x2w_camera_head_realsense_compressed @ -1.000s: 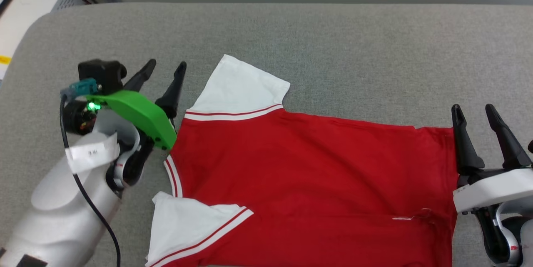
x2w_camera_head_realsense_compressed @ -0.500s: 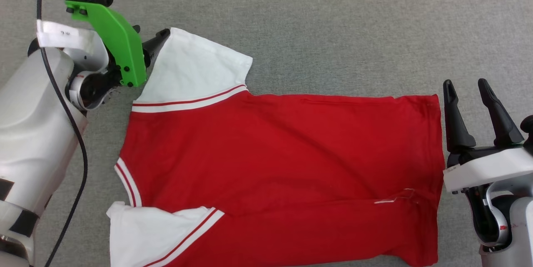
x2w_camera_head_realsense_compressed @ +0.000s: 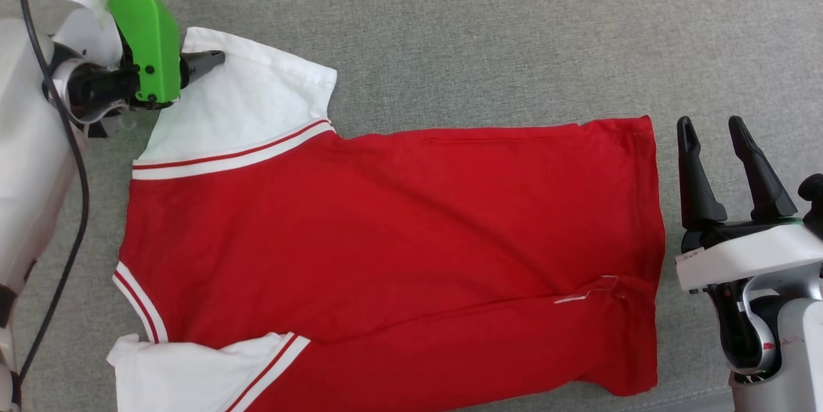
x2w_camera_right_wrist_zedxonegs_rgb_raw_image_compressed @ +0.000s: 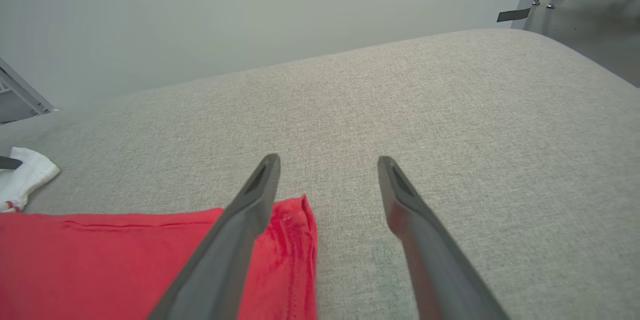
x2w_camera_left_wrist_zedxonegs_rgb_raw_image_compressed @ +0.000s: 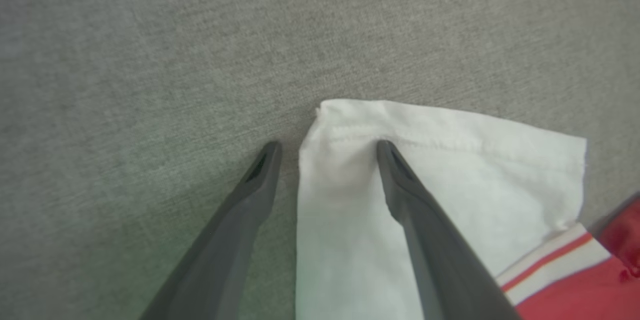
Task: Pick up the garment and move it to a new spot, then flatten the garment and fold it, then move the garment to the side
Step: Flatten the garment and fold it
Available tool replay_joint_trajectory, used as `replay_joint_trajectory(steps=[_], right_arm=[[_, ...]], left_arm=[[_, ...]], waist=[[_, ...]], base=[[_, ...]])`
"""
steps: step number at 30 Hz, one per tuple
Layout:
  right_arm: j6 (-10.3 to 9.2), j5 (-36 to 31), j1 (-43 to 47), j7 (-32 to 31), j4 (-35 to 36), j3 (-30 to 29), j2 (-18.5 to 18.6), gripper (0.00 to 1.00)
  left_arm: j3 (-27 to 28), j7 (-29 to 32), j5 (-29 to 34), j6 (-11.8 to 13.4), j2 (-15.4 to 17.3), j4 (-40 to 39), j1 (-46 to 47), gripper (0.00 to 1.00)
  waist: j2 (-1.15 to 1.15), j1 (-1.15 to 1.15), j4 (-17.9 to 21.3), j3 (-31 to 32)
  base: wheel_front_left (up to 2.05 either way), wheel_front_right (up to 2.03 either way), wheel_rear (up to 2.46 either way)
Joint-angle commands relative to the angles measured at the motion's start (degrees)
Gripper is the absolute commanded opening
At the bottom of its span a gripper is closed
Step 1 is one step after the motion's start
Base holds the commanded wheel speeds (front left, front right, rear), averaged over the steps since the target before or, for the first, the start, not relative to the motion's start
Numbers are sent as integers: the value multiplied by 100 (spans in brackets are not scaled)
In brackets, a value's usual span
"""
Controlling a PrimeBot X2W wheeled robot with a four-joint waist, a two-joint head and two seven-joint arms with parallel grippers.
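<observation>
A grey cloth surface [x2w_camera_head_realsense_compressed: 482, 45] reaches back to a plain pale wall [x2w_camera_right_wrist_zedxonegs_rgb_raw_image_compressed: 200, 20]. The red shirt [x2w_camera_head_realsense_compressed: 386, 238] lies spread on it between both grippers. The left gripper [x2w_camera_left_wrist_zedxonegs_rgb_raw_image_compressed: 327, 144] is open over the corner of the white sleeve [x2w_camera_left_wrist_zedxonegs_rgb_raw_image_compressed: 450, 170], and the right gripper [x2w_camera_head_realsense_compressed: 710, 121], also open, is just beside the hem [x2w_camera_right_wrist_zedxonegs_rgb_raw_image_compressed: 300, 240].

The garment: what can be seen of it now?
The garment is a soft red T-shirt with white short sleeves and red-and-white striped trim. It lies spread nearly flat, lightly creased, plain face up on the grey cloth surface, neck toward the robot's left, hem toward its right. The open left gripper straddles the far sleeve's corner, one of its fingers over the white cloth; the open right gripper stands beside the hem.
</observation>
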State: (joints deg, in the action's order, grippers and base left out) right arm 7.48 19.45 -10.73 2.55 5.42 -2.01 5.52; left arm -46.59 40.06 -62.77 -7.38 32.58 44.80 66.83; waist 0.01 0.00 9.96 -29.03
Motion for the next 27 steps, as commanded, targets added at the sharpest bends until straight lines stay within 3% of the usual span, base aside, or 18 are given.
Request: replay_joint_trajectory(steps=[1,3,4,6,7,8,20,27], right_arm=[[1,33,-89,33,-23,-16,-25,100],[1,48,-85,27,-27,-54,-28,100],[1,52,-83,22,-27,-75,-29,100],[1,68,-83,-4,-29,-114,-29,100],[1,80,-90,-26,-29,-131,-28,100],[1,97,-96,-47,-29,-143,-29,100],[1,502,-121,-672,-126,-451,194,100],[1,857,-284,-2201,-483,-543,774,100]], left_arm=[[-187,227,-65,-10,-110,161,-270,100],[-275,419,-167,-10,-166,85,-330,100],[-293,473,-230,-10,-187,38,-356,94],[-341,578,-318,-10,-206,-28,-393,46],[-418,634,-280,-10,-196,-50,-390,28],[-470,626,-237,-10,-185,-87,-375,0],[-496,-81,-216,-11,-235,-115,-264,0],[-530,-603,-217,-11,-208,-392,-165,0]], waist=[[-1,0,49,-46],[-1,0,39,-43],[-1,0,31,-43],[-1,0,11,-43],[-1,0,-1,-47],[-1,0,-10,-49],[-1,0,-233,370],[-1,0,-490,744]], base=[[0,0,0],[0,0,0],[0,0,0],[0,0,0],[0,0,0],[0,0,0],[0,0,0],[0,0,0]])
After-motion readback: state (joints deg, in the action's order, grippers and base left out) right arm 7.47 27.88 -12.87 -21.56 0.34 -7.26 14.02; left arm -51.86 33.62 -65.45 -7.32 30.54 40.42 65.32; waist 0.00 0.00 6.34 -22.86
